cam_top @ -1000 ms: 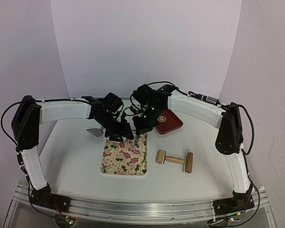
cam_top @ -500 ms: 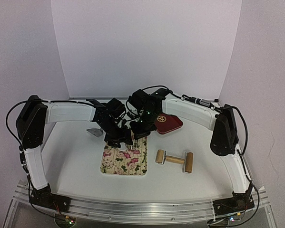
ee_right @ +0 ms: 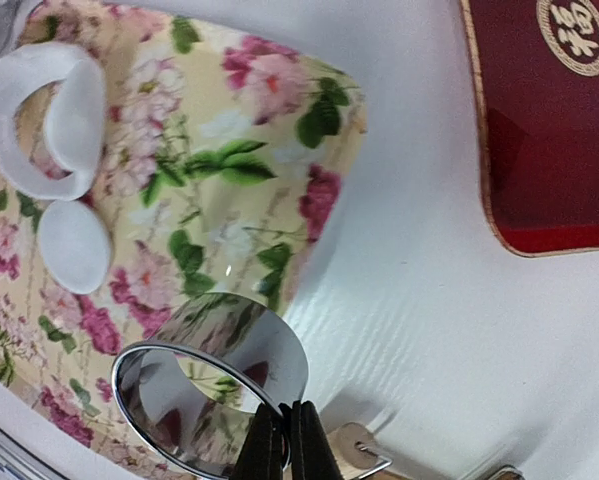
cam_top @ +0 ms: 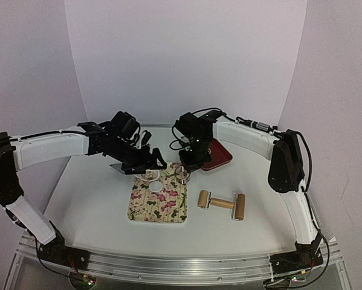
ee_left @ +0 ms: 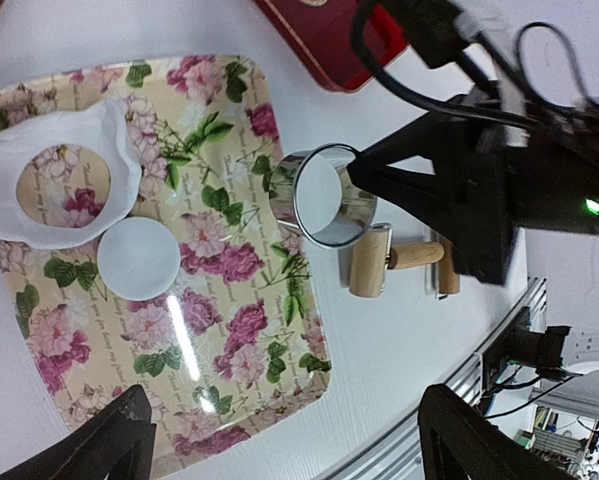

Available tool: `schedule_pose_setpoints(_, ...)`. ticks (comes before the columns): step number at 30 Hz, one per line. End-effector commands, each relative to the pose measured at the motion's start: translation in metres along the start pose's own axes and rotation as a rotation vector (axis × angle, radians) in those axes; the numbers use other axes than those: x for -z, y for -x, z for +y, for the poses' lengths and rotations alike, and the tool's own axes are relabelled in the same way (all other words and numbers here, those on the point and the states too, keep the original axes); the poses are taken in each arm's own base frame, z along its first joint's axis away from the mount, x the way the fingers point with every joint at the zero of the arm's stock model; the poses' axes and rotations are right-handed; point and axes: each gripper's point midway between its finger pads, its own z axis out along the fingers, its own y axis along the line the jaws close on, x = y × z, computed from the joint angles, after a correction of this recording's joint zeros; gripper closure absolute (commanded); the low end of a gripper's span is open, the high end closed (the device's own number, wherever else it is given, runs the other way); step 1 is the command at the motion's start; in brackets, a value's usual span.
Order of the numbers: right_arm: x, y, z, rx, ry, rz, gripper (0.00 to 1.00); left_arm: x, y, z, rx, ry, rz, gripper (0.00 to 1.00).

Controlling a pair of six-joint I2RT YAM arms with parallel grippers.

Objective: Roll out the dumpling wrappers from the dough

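One dumpling wrapper point(ee_left: 139, 258), a small white round disc, lies on the floral tray point(ee_left: 249, 330), beside a white dough sheet point(ee_left: 64, 140) with a round hole cut in it. Both also show from above: the wrapper point(cam_top: 155, 187) and the dough sheet point(cam_top: 148, 176). My left gripper point(ee_left: 289, 450) hovers open over the tray with nothing between its fingers; in the top view the left gripper point(cam_top: 151, 165) sits just behind the dough. My right gripper point(ee_right: 284, 445) is shut on the rim of the shiny metal ring cutter point(ee_right: 214, 385), held above the tray's right edge point(cam_top: 182, 173).
A wooden rolling pin point(cam_top: 222, 204) lies right of the floral tray point(cam_top: 162, 208). The red tray point(cam_top: 216, 155) with a gold emblem sits behind the right gripper point(cam_top: 185, 170). A grey flat tool point(cam_top: 117, 168) lies left of the dough.
My left gripper opened and drew back to the left, uncovering the dough sheet and the cut disc. My right gripper carried the ring cutter off the dough to the right.
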Motion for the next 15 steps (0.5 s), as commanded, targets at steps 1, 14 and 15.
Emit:
schedule_pose_setpoints(1,0.035,0.008,-0.046,-0.104,-0.065,-0.051,1.00,0.028,0.028,0.017,0.066,-0.035,-0.104,0.06)
schedule_pose_setpoints(14,0.057,-0.060,-0.167,-0.314,-0.191,0.012,1.00,-0.020,0.056,0.125,0.363,0.114,-0.077,0.10)
schedule_pose_setpoints(15,0.056,-0.066,-0.172,-0.329,-0.195,0.017,1.00,-0.024,0.060,0.128,0.361,0.110,-0.078,0.10)
